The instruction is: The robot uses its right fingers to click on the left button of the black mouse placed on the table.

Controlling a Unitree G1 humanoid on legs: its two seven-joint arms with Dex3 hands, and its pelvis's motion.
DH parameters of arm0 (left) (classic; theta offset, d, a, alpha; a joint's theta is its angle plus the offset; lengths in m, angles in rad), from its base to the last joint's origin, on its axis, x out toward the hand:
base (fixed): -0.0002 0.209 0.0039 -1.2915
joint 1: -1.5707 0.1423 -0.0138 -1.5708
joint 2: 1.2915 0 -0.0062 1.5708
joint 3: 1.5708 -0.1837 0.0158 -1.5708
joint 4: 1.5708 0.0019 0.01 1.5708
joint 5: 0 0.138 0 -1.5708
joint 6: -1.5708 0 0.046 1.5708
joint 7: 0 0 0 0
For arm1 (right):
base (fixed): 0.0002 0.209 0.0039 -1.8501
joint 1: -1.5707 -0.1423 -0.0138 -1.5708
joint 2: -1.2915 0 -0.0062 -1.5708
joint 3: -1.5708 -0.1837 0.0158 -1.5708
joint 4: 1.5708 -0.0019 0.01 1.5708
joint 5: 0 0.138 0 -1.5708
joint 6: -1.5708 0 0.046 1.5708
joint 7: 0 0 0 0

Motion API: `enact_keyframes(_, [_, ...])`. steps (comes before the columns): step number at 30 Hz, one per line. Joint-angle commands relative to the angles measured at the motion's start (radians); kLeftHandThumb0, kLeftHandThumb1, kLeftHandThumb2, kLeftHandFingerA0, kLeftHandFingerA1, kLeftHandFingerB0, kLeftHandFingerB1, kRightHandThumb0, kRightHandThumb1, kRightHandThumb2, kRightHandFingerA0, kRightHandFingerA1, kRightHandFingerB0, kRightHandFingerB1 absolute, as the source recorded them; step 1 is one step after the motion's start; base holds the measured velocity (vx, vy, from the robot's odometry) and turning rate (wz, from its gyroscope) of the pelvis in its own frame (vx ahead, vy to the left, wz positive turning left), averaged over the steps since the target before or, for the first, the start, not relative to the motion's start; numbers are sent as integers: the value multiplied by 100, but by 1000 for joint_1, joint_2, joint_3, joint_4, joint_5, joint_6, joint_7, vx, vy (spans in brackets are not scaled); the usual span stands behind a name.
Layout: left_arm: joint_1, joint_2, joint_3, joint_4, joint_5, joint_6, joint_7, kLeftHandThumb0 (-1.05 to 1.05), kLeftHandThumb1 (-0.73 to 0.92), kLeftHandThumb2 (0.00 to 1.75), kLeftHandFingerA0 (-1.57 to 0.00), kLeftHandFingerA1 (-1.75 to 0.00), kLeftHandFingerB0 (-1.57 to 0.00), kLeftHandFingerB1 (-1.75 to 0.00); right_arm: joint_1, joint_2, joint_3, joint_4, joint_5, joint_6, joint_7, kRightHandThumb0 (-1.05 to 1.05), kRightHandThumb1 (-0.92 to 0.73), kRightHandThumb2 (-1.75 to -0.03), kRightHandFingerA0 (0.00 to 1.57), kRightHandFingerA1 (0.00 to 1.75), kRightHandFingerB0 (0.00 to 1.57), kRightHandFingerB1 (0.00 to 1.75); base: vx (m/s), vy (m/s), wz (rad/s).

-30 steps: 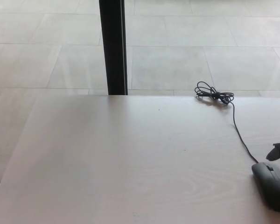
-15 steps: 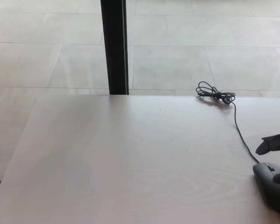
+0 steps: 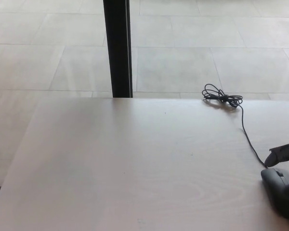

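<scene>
The mouse (image 3: pixel 281 191) lies on the table (image 3: pixel 135 163) at the 4 o'clock edge of the head view, nose toward 11 o'clock; its rear is cut off by the frame. The cord (image 3: pixel 248 137) leaves the nose toward 11 o'clock and ends in a loose coil (image 3: pixel 221 97) near the table's far edge.

Only the tip of the right hand (image 3: pixel 283 154) is visible, entering at 3 o'clock. One finger tip (image 3: pixel 274 156) sits just above the mouse nose; contact cannot be confirmed. Whether the fingers are spread or pressed together cannot be told. The left hand is out of view.

Handling, as judged: the mouse is a light, rigid plastic shell on a smooth tabletop, so it will likely slide if pushed sideways. The slack cord offers little restraint. No grip is required. Apply one finger tip to the front left button, beside the centre line. Press straight down with light force; avoid lateral load. The button probably needs only short travel.

A black post (image 3: pixel 117 48) stands beyond the table at 12 o'clock, well clear.
</scene>
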Motion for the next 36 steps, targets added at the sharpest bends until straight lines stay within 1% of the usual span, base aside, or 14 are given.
enact_keyframes(1, [-4,8,11,14,-23,-16,-7,-16,75,62,-66,-56,-62,-48,-20,5,1,19,-10,-19,-8,-12,-54,-65,79,164,67,46,0,0,0])
enact_keyframes(3, [10,6,-2,-15,-7,9,8,-8,81,64,-65,-53,-62,-46,-18,13,-2,4,3,0,25,-13,-56,-64,79,163,65,47,0,0,0])
enact_keyframes(5, [11,-4,14,-19,-31,-8,-10,-18,76,63,-65,-55,-64,-49,-18,18,6,13,-8,-4,14,-14,-56,-63,79,157,67,50,0,0,0])
enact_keyframes(6, [8,-1,17,-6,-32,-13,-15,-11,79,63,-63,-53,-61,-48,-17,19,7,11,-10,6,26,-15,-57,-64,78,155,67,50,0,0,0])
enact_keyframes(7, [8,1,17,-4,-32,-11,-15,-17,76,62,-64,-52,-61,-47,-17,19,8,12,-11,4,25,-15,-57,-65,78,152,67,50,0,0,0])
enact_keyframes(10, [-4,9,21,9,-37,1,-10,-22,72,62,-68,-55,-63,-48,-20,21,12,26,-13,-5,15,-14,-55,-67,79,153,68,50,0,0,0])
enact_keyframes(19, [-3,7,21,2,-41,2,-13,-20,75,62,-66,-54,-61,-47,-28,24,17,42,-16,-6,12,-15,-56,-68,79,151,67,50,0,0,0])
enact_keyframes(21, [11,-7,14,-15,-35,-27,-21,-9,79,63,-64,-56,-60,-48,-51,33,29,102,-23,12,24,-14,-54,-63,81,120,65,52,0,0,0])
enact_keyframes(22, [13,-10,16,-20,-39,-26,-22,-9,79,63,-64,-56,-60,-48,-53,31,30,115,-22,8,21,-14,-54,-63,81,120,65,52,0,0,0])
enact_keyframes(23, [17,-14,19,-37,-46,-19,-27,-12,78,63,-65,-57,-59,-47,-53,33,25,157,-18,13,1,-13,-54,-60,81,131,66,53,0,0,0])
enact_keyframes(29, [12,-7,16,-23,-39,-20,-28,-16,76,63,-64,-55,-59,-48,-76,43,31,209,-16,21,12,-21,-52,-66,87,135,65,55,0,0,0])
enact_keyframes(30, [19,-5,4,-27,-17,-28,-11,-11,78,63,-65,-54,-59,-46,-72,46,32,192,-16,35,27,-15,-56,-60,84,141,66,51,0,0,0])
enact_keyframes(32, [16,-12,18,-20,-42,-34,-27,-11,77,63,-64,-55,-59,-48,-68,50,35,186,-17,47,38,-13,-56,-58,80,133,66,50,0,0,0])
enact_keyframes(36, [21,-15,20,-32,-48,-20,-28,-12,78,63,-64,-55,-60,-48,-62,63,40,196,-19,47,18,-14,-56,-59,80,142,65,52,0,0,0])
